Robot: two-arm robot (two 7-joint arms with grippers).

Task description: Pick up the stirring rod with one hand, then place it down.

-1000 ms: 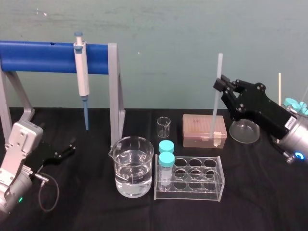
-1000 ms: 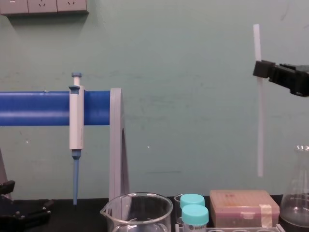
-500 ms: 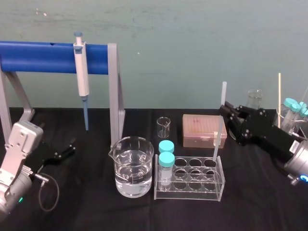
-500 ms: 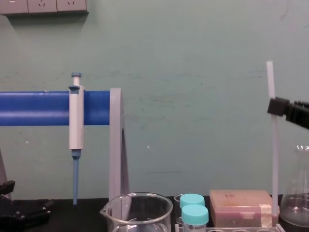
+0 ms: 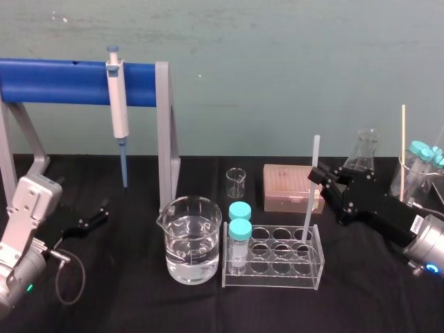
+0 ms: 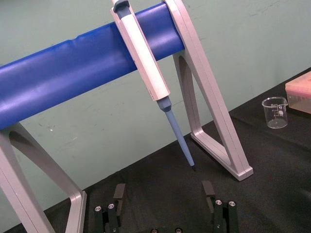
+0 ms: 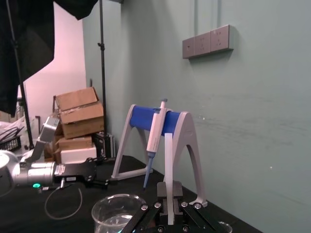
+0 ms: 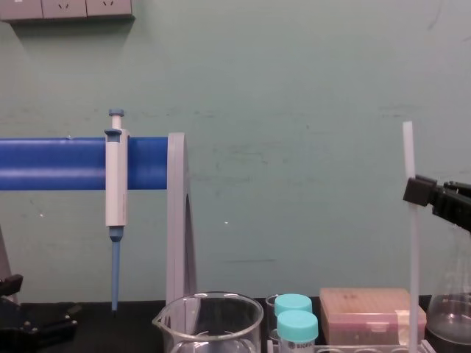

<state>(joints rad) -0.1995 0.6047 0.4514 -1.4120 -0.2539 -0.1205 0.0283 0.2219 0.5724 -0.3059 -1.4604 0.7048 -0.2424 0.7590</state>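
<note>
1. Right gripper [image 5: 322, 176]: fingers pressed together on the stirring rod [image 5: 311, 182], gripping it above mid-length.
2. Stirring rod: near upright, slightly tilted. Its lower end is at the right end of the clear tube rack [image 5: 272, 267]; which well cannot be determined.
3. Rack: two teal-capped tubes [image 5: 240, 230] at its left end; water beaker [image 5: 190, 239] just beside.
4. Left gripper [image 6: 163, 191]: fingers spread, empty, low at the table's left, near the blue stand [image 5: 69, 82] carrying the pipette [image 5: 118, 104].

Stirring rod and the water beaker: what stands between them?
Head view: two teal-capped tubes in the clear rack, then empty holes; right gripper holds the rod, left gripper idle.
</note>
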